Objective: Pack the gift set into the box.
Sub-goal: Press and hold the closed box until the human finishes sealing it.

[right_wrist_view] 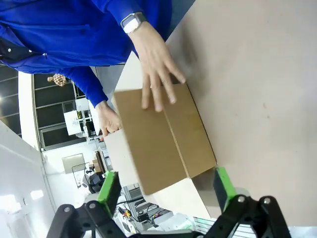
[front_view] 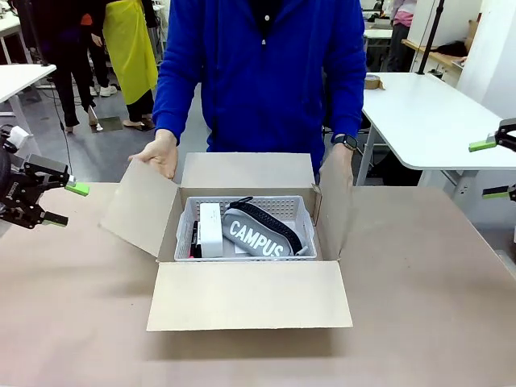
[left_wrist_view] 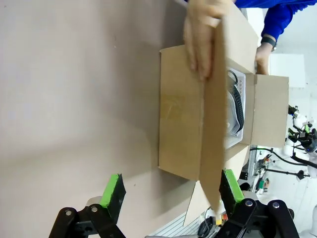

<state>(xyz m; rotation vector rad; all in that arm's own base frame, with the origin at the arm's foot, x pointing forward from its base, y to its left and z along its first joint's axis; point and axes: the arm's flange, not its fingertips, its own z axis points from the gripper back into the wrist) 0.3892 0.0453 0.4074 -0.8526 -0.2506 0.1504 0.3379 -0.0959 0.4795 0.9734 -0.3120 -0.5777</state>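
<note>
Brown tabletop (front_view: 72,322) carries the box (front_view: 250,294); white table (front_view: 427,121) behind.

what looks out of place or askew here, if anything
Nothing stands out. The pale perforated plastic basket sits level inside the large brown cardboard box, its contents contained; the grey CAMPUS pouch merely lies slanted. The person's hands hold the side flaps open.

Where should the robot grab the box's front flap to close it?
Probably pinch the front flap at its free near edge, coming low from the robot's side; it juts out flat from the box, with a shadowed gap beneath for a finger.
</note>
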